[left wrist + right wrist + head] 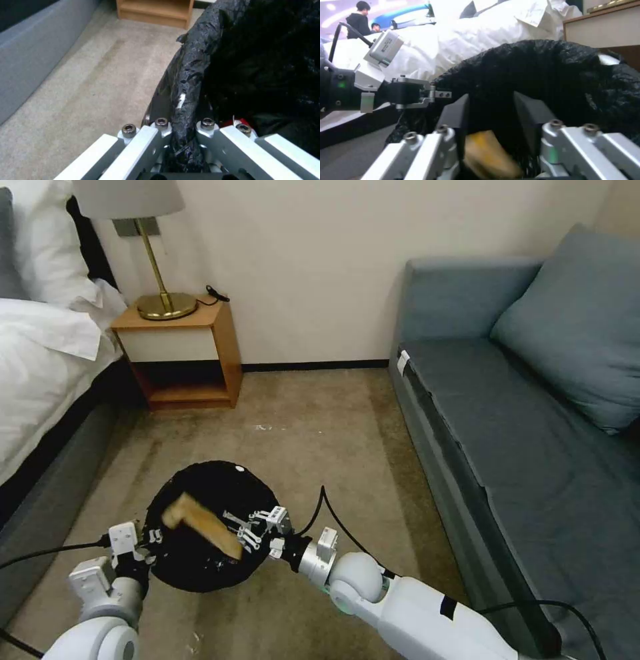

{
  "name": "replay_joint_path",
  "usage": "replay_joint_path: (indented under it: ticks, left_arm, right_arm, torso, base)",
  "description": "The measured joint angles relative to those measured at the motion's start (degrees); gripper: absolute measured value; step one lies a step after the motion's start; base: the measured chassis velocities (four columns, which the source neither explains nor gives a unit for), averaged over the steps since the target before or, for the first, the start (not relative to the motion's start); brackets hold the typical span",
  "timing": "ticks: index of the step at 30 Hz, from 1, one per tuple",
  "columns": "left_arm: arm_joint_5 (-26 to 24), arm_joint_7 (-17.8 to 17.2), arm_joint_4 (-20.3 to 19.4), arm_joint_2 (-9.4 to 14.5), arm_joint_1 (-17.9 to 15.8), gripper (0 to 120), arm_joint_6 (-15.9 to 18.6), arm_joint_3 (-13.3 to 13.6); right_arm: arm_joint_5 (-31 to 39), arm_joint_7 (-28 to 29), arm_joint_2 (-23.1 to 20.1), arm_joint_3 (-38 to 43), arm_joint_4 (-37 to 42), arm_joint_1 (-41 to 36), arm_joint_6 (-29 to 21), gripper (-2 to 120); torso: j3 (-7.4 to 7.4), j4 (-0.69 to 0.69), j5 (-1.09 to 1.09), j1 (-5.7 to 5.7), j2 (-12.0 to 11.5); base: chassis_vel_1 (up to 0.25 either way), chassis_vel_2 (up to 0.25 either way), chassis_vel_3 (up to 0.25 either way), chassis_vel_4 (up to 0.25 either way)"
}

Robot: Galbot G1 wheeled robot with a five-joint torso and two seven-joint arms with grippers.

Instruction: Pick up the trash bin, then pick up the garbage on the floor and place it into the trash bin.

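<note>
Taking the trash bin (200,553) as my reference: it is held up off the carpet (300,433), between the bed (40,373) and the sofa (520,400), on the near side of the nightstand (183,350).

Left gripper (155,537) is at the bin's rim on the bed side. In my left wrist view its fingers (160,136) are clamped on the rim, the crinkly black liner (190,82) pinched between them. A bit of red (238,122) shows inside the bin just past that grip; I cannot tell what it is.

Right gripper (243,530) reaches over the bin's mouth from the sofa side. A brown, yellowish wrapper (200,523) lies across the opening, its near end at the gripper's fingers. In my right wrist view the dark pads (456,117) stand apart with the wrapper (486,152) low between them, blurred; I read the jaws as parted, not pressing on it. I cannot tell if the wrapper touches either pad.

From that same wrist view the left gripper (435,95) shows on the bin's far rim, white bedding (486,32) behind it.

A small white speck (239,469) sits on the bin's rim on the nightstand side.
</note>
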Motion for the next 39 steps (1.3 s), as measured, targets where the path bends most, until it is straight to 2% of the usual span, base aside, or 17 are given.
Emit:
replay_joint_path:
  ticks: [4, 5, 9, 11, 13, 15, 16, 19, 20, 24, 25, 26, 28, 33, 35, 37, 39]
  left_arm:
    - [0.0, 0.0, 0.7, 0.3, -0.4, 3, 0.0, -0.2]
    - [0.0, 0.0, 0.7, 0.3, -0.4, 3, 0.0, -0.2]
    - [-1.6, -0.2, 1.7, 1.0, -1.5, 3, 0.0, -1.5]
    - [-2.5, -0.5, 2.0, 1.1, -2.0, 3, 0.0, -1.7]
    - [-5.8, -2.6, 2.7, 1.3, -3.4, 3, -0.2, -2.0]
    - [-7.8, -4.1, 3.0, 1.4, -3.9, 3, -0.2, -2.1]
    - [-11.1, -6.9, 3.4, 1.5, -4.4, 3, -0.3, -2.3]
    - [-20.8, -13.4, 4.6, 1.7, -5.2, 3, -0.3, -2.8]
    - [-20.8, -13.4, 4.6, 1.7, -5.2, 3, -0.3, -2.8]
    - [-37.3, -23.2, 7.0, 1.8, -7.3, 3, 2.3, -3.3]
    - [-37.3, -23.2, 7.0, 1.8, -7.3, 3, 2.3, -3.3]
    - [-40.6, -25.4, 7.6, 1.9, -7.5, 3, 3.0, -3.4]
    - [-43.6, -27.0, 8.9, 2.0, -7.2, 3, 3.4, -3.7]
    - [-44.8, -27.4, 12.4, 2.5, -7.4, 3, 3.4, -4.2]
    - [-44.8, -27.4, 12.4, 2.5, -7.4, 3, 3.4, -4.2]
    - [-45.0, -27.4, 15.8, 3.2, -9.1, 3, 3.2, -4.4]
    - [-45.0, -27.4, 15.8, 3.2, -9.1, 3, 3.2, -4.4]
  right_arm:
    - [-0.5, 0.1, 0.5, 1.9, 1.2, -0.1, 0.3, 59]
    - [-0.5, 0.1, 0.5, 1.9, 1.2, -0.1, 0.3, 59]
    - [1.1, 3.8, 0.4, 7.6, 5.5, -0.1, 0.1, 78]
    - [1.3, 5.3, 0.3, 9.4, 6.4, -0.4, -0.4, 81]
    - [1.0, 10.0, -0.2, 13.2, 8.6, -1.8, -1.9, 91]
    - [0.7, 11.2, -0.7, 14.7, 9.4, -2.6, -2.2, 94]
    - [-0.1, 12.5, -1.4, 16.5, 10.6, -3.9, -2.4, 98]
    - [-5.9, 14.8, -2.2, 21.4, 12.6, -7.6, -1.6, 100]
    - [-5.9, 14.8, -2.2, 21.4, 12.6, -7.6, -1.6, 100]
    - [-11.1, 18.4, -0.5, 30.3, 15.7, -13.0, -0.8, 100]
    - [-11.1, 18.4, -0.5, 30.3, 15.7, -13.0, -0.8, 100]
    - [-11.3, 19.4, 0.0, 32.3, 16.9, -14.6, -1.0, 100]
    - [-12.3, 20.4, 0.6, 35.1, 18.7, -17.3, -1.1, 100]
    - [-13.8, 20.8, 1.2, 38.6, 21.8, -22.1, -1.1, 100]
    - [-13.8, 20.8, 1.2, 38.6, 21.8, -22.1, -1.1, 100]
    - [-14.5, 21.1, 2.4, 41.0, 24.1, -26.1, -1.1, 100]
    - [-14.5, 21.1, 2.4, 41.0, 24.1, -26.1, -1.1, 100]
  torso:
    - [0.0, 0.0, 0.0, 0.0, 0.0]
    - [0.0, 0.0, 0.0, 0.0, 0.0]
    - [0.0, 0.02, 0.0, 0.0, 0.0]
    - [0.0, 0.02, 0.0, 0.0, 0.0]
    - [0.0, 0.0, 0.0, 0.0, 0.0]
    - [0.0, 0.0, 0.0, 0.0, 0.0]
    - [0.0, -0.01, 0.0, 0.0, 0.0]
    - [0.0, 0.0, 0.01, 0.0, 0.0]
    - [0.0, 0.0, 0.01, 0.0, 0.0]
    - [0.0, -0.01, 0.0, 0.0, 0.0]
    - [0.0, -0.01, 0.0, 0.0, 0.0]
    - [0.0, -0.02, 0.0, 0.0, 0.0]
    - [0.0, -0.01, 0.0, 0.0, 0.0]
    - [0.0, 0.02, 0.0, 0.0, 0.0]
    - [0.0, 0.02, 0.0, 0.0, 0.0]
    - [0.0, 0.0, -0.01, 0.0, 0.0]
    - [0.0, 0.0, -0.01, 0.0, 0.0]
  base:
    - [0.0, 0.0, 0.0, 0.0]
    - [0.0, 0.0, 0.0, 0.0]
    - [0.0, 0.0, 0.0, 0.0]
    - [0.0, 0.0, 0.0, 0.0]
    - [0.0, 0.0, 0.0, 0.0]
    - [0.0, 0.0, 0.0, 0.0]
    - [0.0, 0.0, 0.0, 0.0]
    - [0.0, 0.0, 0.0, 0.0]
    - [0.0, 0.0, 0.0, 0.0]
    - [0.0, 0.0, 0.0, 0.0]
    - [0.0, 0.0, 0.0, 0.0]
    - [0.0, 0.0, 0.0, 0.0]
    - [0.0, 0.0, 0.0, 0.0]
    - [0.0, 0.0, 0.0, 0.0]
    - [0.0, 0.0, 0.0, 0.0]
    - [0.0, 0.0, 0.0, 0.0]
    - [0.0, 0.0, 0.0, 0.0]
